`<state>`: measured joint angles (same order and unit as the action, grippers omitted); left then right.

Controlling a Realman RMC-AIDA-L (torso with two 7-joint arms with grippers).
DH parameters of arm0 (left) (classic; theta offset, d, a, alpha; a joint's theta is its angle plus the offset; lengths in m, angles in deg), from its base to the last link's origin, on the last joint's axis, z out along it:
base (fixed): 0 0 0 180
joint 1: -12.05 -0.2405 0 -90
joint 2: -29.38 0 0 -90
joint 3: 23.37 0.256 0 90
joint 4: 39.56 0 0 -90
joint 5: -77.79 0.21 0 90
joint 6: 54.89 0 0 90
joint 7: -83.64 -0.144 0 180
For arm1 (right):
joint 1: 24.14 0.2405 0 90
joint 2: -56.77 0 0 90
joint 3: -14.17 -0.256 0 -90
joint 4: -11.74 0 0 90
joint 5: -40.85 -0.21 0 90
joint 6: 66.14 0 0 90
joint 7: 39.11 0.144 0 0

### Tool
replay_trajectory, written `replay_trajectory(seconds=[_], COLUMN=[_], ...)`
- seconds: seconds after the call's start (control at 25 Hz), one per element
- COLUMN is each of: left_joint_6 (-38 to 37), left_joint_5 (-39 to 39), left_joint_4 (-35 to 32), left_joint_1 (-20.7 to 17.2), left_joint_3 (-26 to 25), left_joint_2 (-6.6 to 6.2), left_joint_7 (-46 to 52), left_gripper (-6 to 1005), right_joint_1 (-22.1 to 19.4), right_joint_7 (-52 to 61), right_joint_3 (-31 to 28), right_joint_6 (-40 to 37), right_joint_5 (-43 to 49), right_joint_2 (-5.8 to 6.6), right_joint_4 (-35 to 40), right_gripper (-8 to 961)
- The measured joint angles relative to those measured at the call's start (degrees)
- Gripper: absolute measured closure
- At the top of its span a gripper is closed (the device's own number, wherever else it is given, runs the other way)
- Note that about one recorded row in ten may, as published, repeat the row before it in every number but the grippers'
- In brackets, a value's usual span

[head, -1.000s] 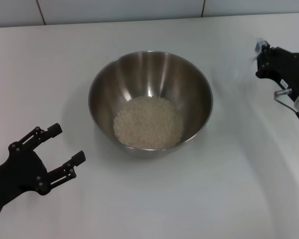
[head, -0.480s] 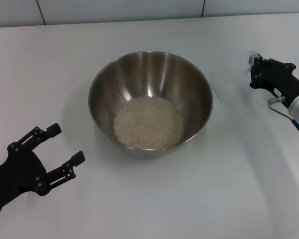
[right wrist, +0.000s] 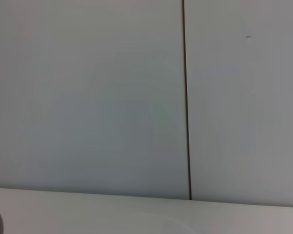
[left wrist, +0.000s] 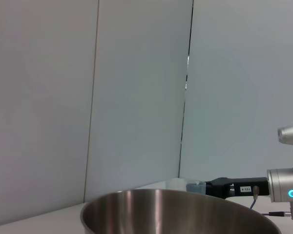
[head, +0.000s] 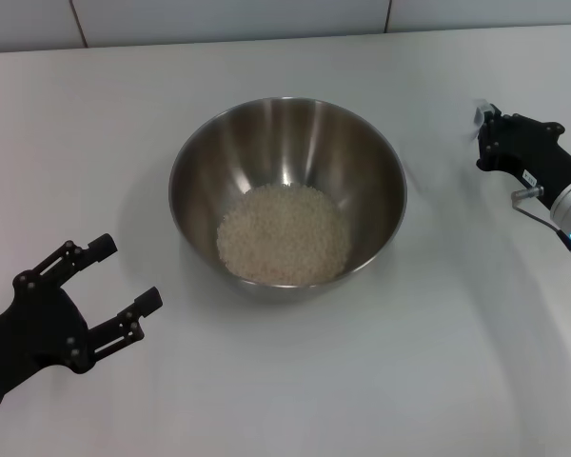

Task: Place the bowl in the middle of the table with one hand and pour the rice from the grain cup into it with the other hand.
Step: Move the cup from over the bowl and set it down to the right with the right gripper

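The steel bowl [head: 266, 143] stands in the middle of the white table [head: 381, 381], with a pale heap of rice [head: 284, 235] in its bottom. At the right side of the table my right gripper [head: 482, 138] is down low, shut on the clear grain cup [head: 460, 133], which looks empty. The left wrist view shows the bowl's rim [left wrist: 161, 207] close by, and beyond it the grain cup [left wrist: 177, 184] at the right gripper's tip [left wrist: 205, 186]. My left gripper [head: 128, 273] is open near the front left, apart from the bowl, with nothing in it.
A grey tiled edge [head: 228, 19] runs along the back of the table. The right wrist view shows only a pale wall with a dark seam [right wrist: 185, 97] above the table surface.
My right gripper has moved down and slightly left with the grain cup, then stopped. The left gripper, bowl and rice have not moved.
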<state>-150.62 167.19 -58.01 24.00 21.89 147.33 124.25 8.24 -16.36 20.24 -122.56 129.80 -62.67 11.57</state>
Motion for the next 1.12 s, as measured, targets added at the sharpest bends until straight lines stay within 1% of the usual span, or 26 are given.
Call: replay_trajectory(seconds=[0.44, 0.68, 1.12], left_joint_6=[-0.45, -1.0, -1.26], left_joint_5=[-0.03, -0.02, -0.02], left_joint_4=[0.0, -0.12, -0.18], left_joint_1=[-0.18, -0.22, -0.3], left_joint_3=[-0.1, -0.36, -0.35], left_joint_2=[0.0, -0.05, -0.18], left_joint_7=[0.0, 0.0, 0.0], left_gripper=[155, 155, 155], right_joint_1=[-0.29, -0.42, -1.39], right_joint_7=[0.69, 0.73, 0.85], right_joint_3=[-0.33, -0.14, -0.14], right_joint_6=[0.02, 0.17, -0.3], right_joint_5=[-0.27, -0.21, -0.12], right_joint_2=[0.05, 0.0, 0.0], right_joint_4=[0.0, 0.0, -0.15], right_gripper=[904, 704, 637])
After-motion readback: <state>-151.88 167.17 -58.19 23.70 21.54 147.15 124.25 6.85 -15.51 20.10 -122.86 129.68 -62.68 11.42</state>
